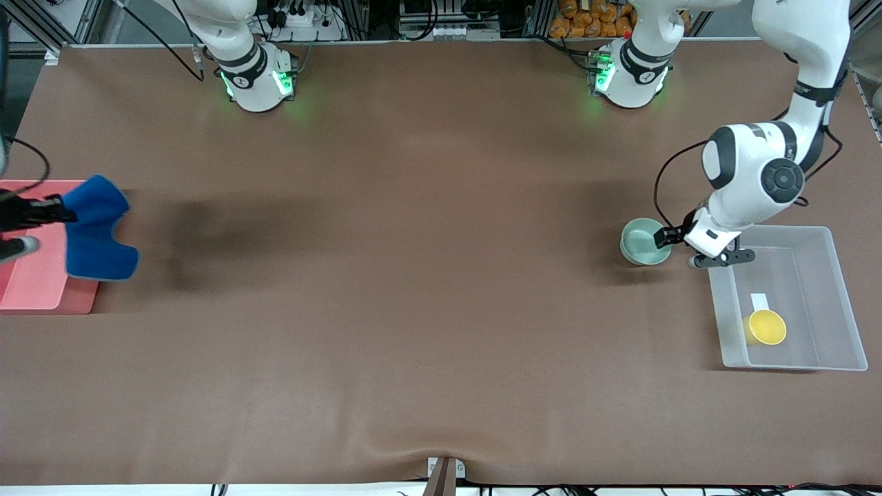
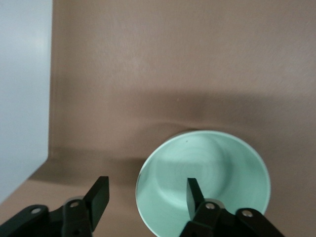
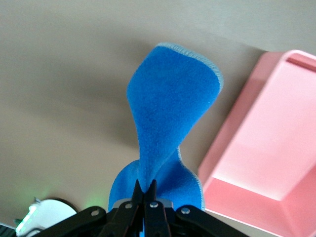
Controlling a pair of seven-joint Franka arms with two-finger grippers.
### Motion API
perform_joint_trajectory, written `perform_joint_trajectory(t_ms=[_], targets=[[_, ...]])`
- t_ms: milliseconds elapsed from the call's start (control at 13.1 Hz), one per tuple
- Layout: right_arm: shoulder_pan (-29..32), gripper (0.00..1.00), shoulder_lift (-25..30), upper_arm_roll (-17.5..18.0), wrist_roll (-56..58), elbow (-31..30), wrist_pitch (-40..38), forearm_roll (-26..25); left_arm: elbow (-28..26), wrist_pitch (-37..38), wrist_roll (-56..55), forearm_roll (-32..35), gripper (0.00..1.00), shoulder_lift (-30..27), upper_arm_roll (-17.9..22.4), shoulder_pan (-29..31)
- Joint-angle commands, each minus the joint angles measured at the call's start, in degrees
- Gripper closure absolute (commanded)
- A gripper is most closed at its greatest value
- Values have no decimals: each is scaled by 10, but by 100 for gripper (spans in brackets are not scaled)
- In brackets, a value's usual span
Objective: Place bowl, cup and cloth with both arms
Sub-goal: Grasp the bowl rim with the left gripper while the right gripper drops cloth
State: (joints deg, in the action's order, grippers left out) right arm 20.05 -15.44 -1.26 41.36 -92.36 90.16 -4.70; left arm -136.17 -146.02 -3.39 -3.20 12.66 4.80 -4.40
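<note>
Cloth (image 1: 98, 231) hangs pinched in our right tool (image 3: 146, 191) over the pink tray (image 1: 38, 289) for release, while our left tool (image 2: 147, 198), fingers wide astride the rim, readies the tabletop bowl (image 1: 642, 240) for the clear bin (image 1: 835, 303) holding the cup (image 1: 767, 326) at its 7 o'clock.

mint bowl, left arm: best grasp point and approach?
Grip the rim of the bowl, coming straight down from above. It sits upright and open on the table beside the clear bin, with a thin wall and nothing inside. The left gripper is open and already straddles the rim, one finger inside the bowl and one outside, so lowering and closing there likely works.
</note>
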Motion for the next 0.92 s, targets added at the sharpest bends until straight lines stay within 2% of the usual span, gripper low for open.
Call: perform_joint_trajectory(t_ms=[0,77,153,230,306,383,612,689,842], targets=[[50,100,-5,10,63,38,-14,-15,-19,-37,-15,19,35,5,-8,6],[65,100,-7,10,84,46,-10,-26,-21,-40,-15,20,35,7,-7,6],[81,100,-13,11,107,52,-1,-29,-22,-40,-15,20,41,9,-7,7],[98,100,-23,11,132,53,16,-29,-22,-40,-15,20,54,10,-7,7],[116,100,-29,11,155,54,38,-29,-22,-40,-17,20,73,11,-8,6],[133,100,-35,11,171,53,57,-27,-21,-40,-24,20,98,12,-8,7],[164,100,-78,11,210,53,122,-24,5,-24,-39,20,100,1,-7,7],[172,100,-91,11,213,53,131,-22,28,14,-38,20,100,-7,-5,10],[183,100,-120,11,222,53,170,-22,125,152,-31,20,100,-13,-4,27]])
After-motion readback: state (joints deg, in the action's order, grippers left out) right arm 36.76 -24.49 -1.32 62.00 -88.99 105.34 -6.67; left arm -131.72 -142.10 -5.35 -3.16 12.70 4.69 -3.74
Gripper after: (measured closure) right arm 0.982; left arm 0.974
